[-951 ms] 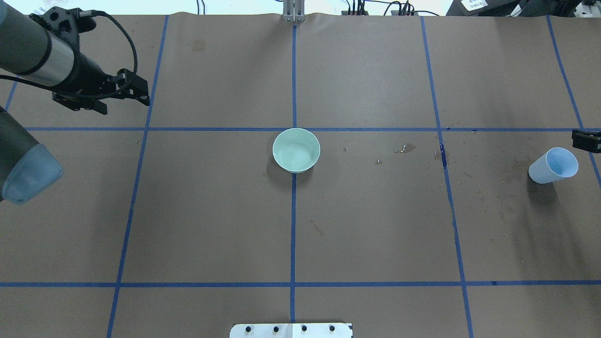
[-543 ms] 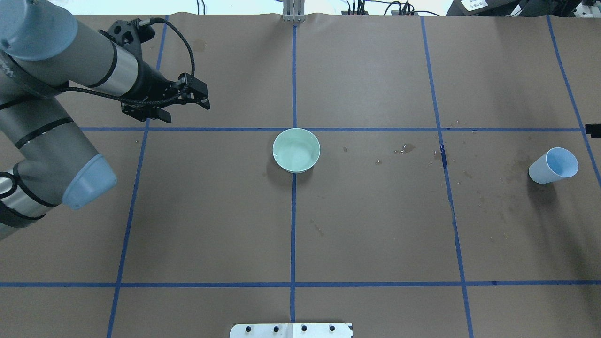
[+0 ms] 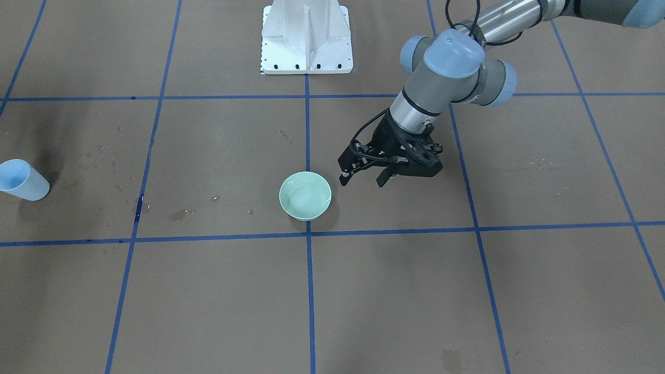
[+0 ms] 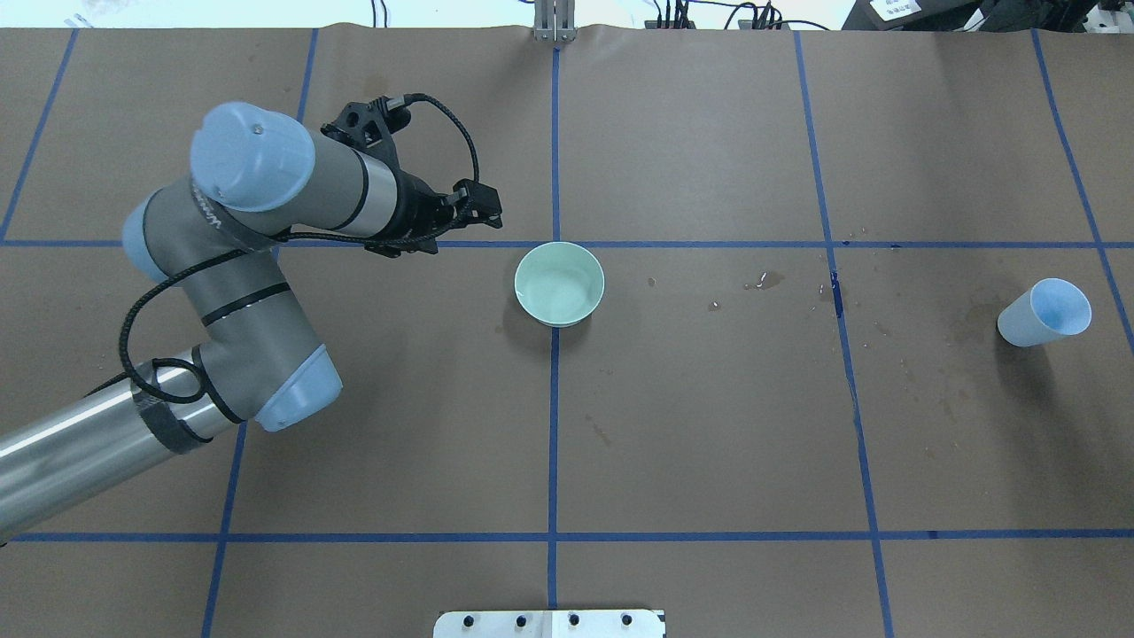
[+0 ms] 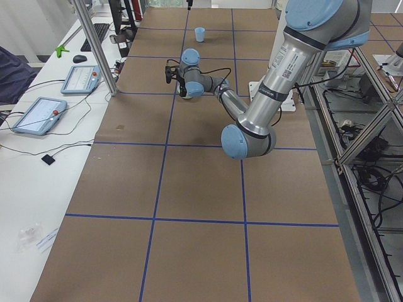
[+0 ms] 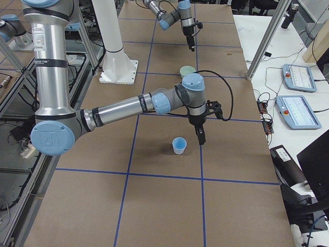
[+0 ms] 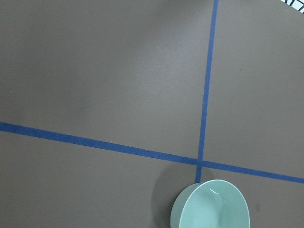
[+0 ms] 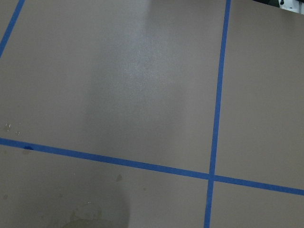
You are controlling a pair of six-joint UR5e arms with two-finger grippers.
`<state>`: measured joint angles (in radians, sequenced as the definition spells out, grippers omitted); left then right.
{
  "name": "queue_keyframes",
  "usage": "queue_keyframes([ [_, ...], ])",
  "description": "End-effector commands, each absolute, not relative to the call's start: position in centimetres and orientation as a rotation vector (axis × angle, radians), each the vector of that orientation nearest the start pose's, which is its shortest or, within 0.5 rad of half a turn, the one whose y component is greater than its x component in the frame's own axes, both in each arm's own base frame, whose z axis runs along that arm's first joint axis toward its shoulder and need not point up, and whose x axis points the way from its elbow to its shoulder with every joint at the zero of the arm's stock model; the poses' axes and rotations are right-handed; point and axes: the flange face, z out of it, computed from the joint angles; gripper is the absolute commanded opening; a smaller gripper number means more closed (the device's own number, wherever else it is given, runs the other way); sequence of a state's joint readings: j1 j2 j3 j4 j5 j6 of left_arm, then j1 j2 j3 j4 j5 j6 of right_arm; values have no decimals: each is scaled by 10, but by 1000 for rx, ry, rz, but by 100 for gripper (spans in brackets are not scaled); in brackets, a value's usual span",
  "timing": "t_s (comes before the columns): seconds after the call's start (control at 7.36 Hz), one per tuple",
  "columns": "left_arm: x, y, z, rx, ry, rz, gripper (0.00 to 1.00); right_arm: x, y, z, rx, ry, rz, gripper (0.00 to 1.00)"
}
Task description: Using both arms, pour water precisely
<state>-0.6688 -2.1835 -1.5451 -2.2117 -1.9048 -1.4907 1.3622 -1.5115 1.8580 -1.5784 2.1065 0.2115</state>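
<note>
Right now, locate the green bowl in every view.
Front-facing: bowl just below centre.
Overhead: bowl at centre.
Exterior left: cannot make it out.
Exterior right: bowl in the upper middle.
Left wrist: bowl at the bottom edge, right of centre.
Right wrist: not in it.
Landmark: the blue tape crossing right beside the bowl.

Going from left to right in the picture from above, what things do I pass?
left arm → pincer → bowl → stain → cup
</note>
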Motion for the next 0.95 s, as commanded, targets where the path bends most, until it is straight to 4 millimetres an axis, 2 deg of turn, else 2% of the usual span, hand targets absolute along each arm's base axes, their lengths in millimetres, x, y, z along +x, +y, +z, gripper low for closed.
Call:
queue_keyframes([
  [0.0, 536, -504, 240, 130, 1265, -343, 100, -28, -530, 507, 114, -625, -87, 99],
  [0.14, 548, -495, 240, 110, 1263, -335, 100, -32, -542, 506, 104, -645, -88, 99],
  [0.41, 568, -505, 235, 97, 1237, -341, 98, -37, -553, 518, 74, -654, -82, 99],
  [0.81, 577, -507, 243, 88, 1216, -338, 81, -38, -553, 519, 63, -676, -78, 99],
])
